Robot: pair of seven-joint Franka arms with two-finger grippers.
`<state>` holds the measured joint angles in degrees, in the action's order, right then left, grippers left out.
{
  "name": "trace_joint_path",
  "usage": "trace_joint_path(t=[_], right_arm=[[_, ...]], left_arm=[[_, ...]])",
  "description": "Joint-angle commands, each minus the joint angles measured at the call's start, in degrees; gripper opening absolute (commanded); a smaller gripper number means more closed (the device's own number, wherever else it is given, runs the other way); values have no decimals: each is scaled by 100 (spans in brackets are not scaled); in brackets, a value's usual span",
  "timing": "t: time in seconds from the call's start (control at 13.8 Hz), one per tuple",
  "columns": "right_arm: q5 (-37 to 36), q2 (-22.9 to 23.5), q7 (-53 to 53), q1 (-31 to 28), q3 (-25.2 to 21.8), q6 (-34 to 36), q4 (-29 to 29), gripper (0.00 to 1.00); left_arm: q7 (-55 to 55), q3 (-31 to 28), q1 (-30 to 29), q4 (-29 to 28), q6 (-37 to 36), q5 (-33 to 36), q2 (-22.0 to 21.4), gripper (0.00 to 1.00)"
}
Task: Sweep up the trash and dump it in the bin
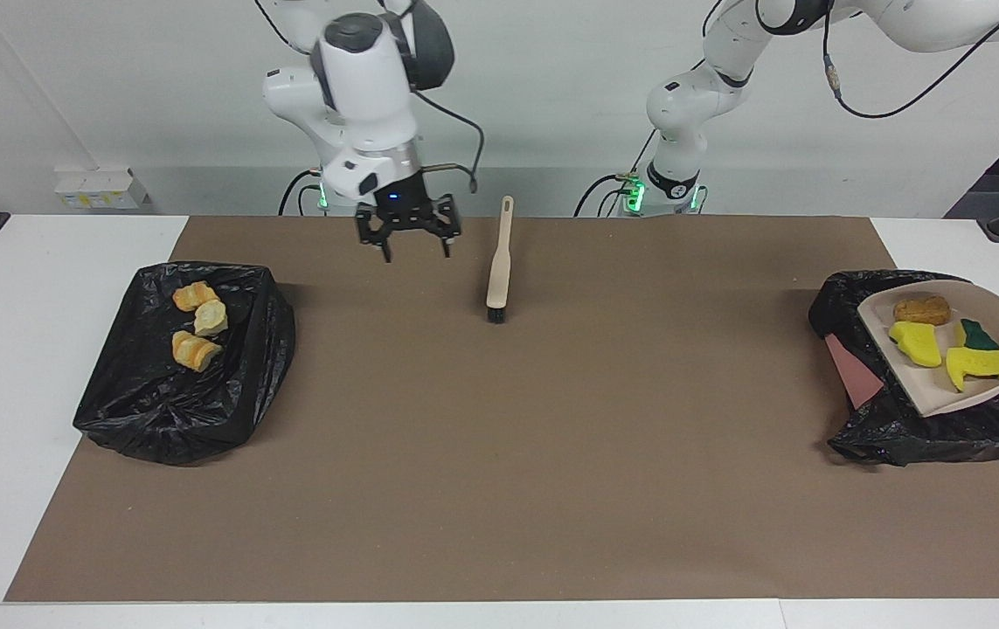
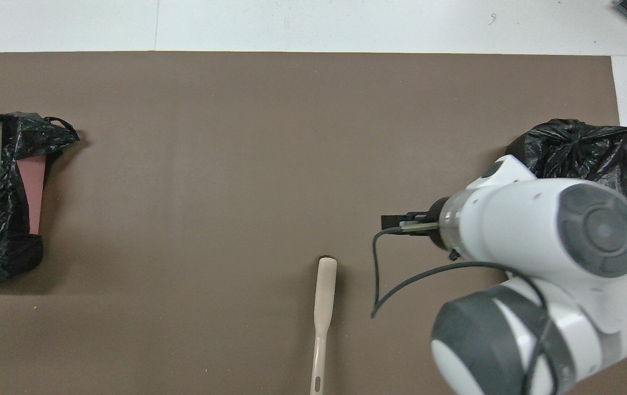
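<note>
Partly cropped: dustpan; left end effector unseen.

The right gripper hangs raised, fingers spread and empty. The left gripper is out of frame, clamped.

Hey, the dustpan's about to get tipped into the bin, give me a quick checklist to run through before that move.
1. Dustpan over the black-bagged bin at the left arm's end: ok.
2. Load in the pan, yellow sponge chunks and one bread lump, none dumped yet: ok.
3. Left gripper's hold on the dustpan handle: cannot tell, the handle runs out of frame.
4. Right gripper open, empty, up over the mat and apart from the brush: ok.
5. Brush lying on the mat, well away from the bin: ok.
</note>
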<state>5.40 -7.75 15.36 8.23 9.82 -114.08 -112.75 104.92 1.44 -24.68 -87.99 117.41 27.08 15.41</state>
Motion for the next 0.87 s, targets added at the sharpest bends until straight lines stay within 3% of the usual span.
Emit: trace_joint_path(t=[0.0,0.36,0.58,0.8], right_arm=[[-205,45,-673,-207,-340,315,393,100],[-645,62,-1069,-216,-1368,1132,1051,100],[-715,98,-1622,-400,-1483,2026,1946,100],[-724,492,-1905,-322,-1658,2644,2729,100]], left_arm=[[-681,-3,-2,-234,212,892,-91,0],[-1858,5,121,-903,336,2307,-504,0],[-2308,5,209,-1211,265,3098,-724,0],[-2397,-3,253,-1264,221,3654,-864,0]])
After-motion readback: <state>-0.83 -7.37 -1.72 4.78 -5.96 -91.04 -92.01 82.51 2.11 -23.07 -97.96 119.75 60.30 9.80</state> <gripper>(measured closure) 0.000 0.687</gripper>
